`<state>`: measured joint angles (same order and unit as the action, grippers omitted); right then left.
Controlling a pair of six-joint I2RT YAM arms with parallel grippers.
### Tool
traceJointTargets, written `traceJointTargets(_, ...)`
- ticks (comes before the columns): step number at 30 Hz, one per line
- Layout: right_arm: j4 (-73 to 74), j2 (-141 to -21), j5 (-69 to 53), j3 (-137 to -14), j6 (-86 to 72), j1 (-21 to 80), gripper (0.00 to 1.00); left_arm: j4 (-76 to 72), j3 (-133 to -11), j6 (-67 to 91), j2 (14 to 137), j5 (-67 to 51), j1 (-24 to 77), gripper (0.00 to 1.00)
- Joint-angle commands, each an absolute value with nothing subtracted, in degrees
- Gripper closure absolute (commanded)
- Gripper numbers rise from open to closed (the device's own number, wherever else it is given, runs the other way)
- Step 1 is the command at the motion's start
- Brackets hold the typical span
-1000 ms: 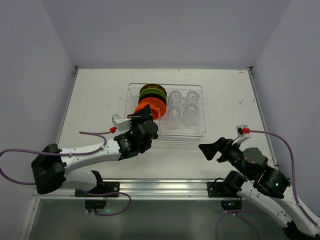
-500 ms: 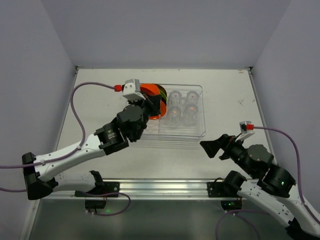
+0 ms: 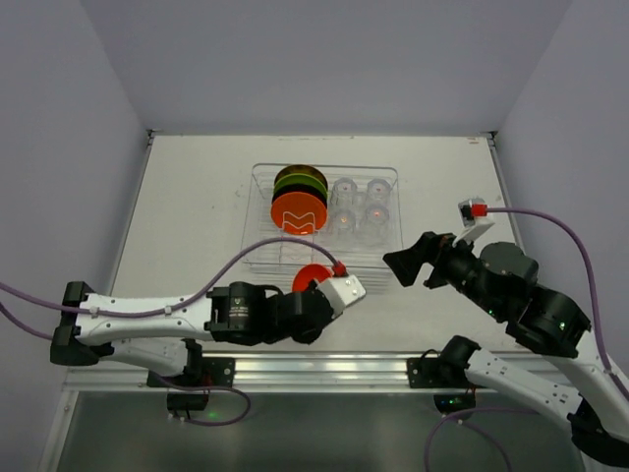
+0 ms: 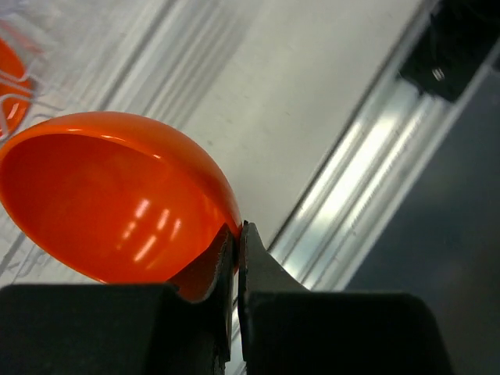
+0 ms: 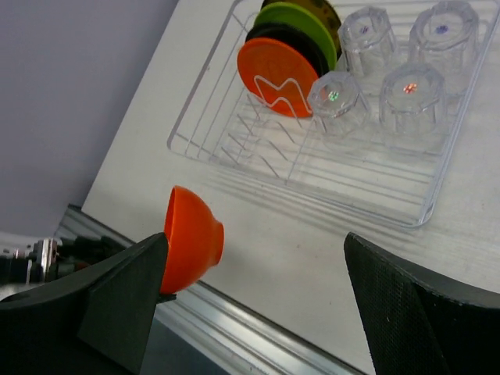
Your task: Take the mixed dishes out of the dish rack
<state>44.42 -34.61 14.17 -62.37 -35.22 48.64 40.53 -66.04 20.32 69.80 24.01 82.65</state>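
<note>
Table (image 3: 187, 197): white; dish rack (image 3: 395, 258) at twelve o'clock
Left gripper (image 4: 237, 238): pinching orange bowl (image 4: 109, 199) rim; next, probably hand-over to right gripper
Right gripper (image 5: 254, 301): spread, empty

white table (image 3: 197, 197) | metal rail (image 3: 324, 367) at near edge | grey walls (image 3: 324, 59)

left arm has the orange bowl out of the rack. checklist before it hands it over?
1. Left claw shut on the rim of the orange bowl: ok.
2. Bowl clear of the dish rack: ok, it sits on the near side of the front wall.
3. Bowl height above the table: cannot tell.
4. Bare table below the bowl: ok.
5. Right claw open and empty: ok.
6. Plates and four glasses standing in the rack: ok.
</note>
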Motion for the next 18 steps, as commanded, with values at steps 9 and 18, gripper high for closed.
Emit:
traceJointTargets(9, 47.5, -50.6, -11.5, -60.6, -28.6, 49.0, 0.26, 46.1, -63.4, 1.6, 79.9, 24.0, 97.4, 1.00)
traceJointTargets(18, 52.8, -58.3, -5.1, -57.3, -28.2, 57.6, 0.34, 46.3, -66.8, -6.3, 84.7, 20.5, 97.4, 1.00)
